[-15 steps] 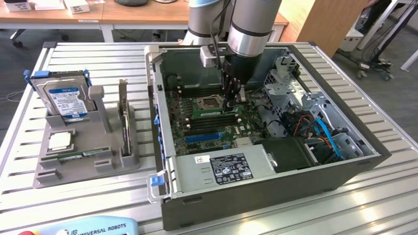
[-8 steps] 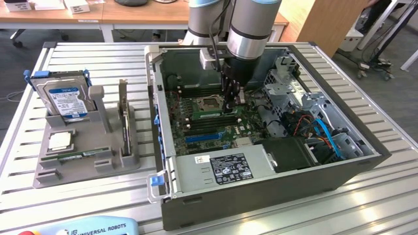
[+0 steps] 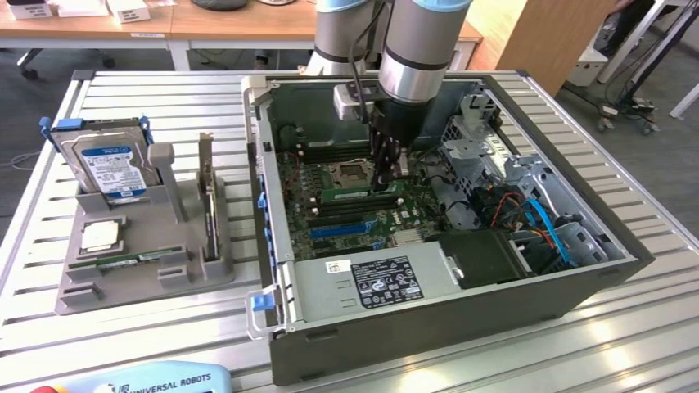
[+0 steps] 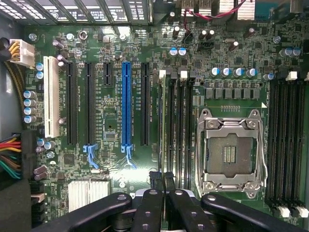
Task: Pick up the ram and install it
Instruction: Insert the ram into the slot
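Observation:
My gripper (image 3: 388, 178) reaches down into the open computer case (image 3: 437, 327), just beside the empty processor socket (image 3: 349, 173). The ram (image 3: 363, 196), a narrow green stick with a pale label, stands on edge under the fingertips, along the memory slots. The jaws are shut on its upper edge. In the wrist view the black fingers (image 4: 145, 205) are pressed together, and my gripper (image 4: 161, 180) sits at the near end of the black memory slots (image 4: 176, 121) beside the socket (image 4: 231, 154). There the stick is edge-on and hard to make out.
A grey holder (image 3: 180, 274) stands at the exterior view's left, outside the case. It carries a blue-labelled hard drive (image 3: 110, 168), a square silver chip (image 3: 101, 236) and another green stick (image 3: 137, 260). Inside the case are a power supply (image 3: 372, 282) and blue cables (image 3: 541, 221).

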Robot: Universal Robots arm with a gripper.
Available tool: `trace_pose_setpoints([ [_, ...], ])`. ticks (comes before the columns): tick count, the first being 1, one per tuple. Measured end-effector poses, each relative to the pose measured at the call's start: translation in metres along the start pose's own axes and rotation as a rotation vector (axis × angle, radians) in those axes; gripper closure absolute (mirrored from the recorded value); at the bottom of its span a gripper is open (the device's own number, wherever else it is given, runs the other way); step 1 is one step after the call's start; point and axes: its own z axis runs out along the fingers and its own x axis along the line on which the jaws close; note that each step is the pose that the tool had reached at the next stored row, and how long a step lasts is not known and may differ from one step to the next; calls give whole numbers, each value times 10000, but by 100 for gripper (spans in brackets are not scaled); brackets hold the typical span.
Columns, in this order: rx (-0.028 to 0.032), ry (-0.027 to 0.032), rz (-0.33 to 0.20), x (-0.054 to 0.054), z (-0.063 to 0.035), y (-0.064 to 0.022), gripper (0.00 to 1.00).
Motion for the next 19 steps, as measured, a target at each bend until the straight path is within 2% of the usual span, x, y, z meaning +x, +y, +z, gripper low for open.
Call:
trace_pose_setpoints([
  [7,1,-1,4,-1,50,-1,88],
  [19,-1,2,5,-1,82,-1,88],
])
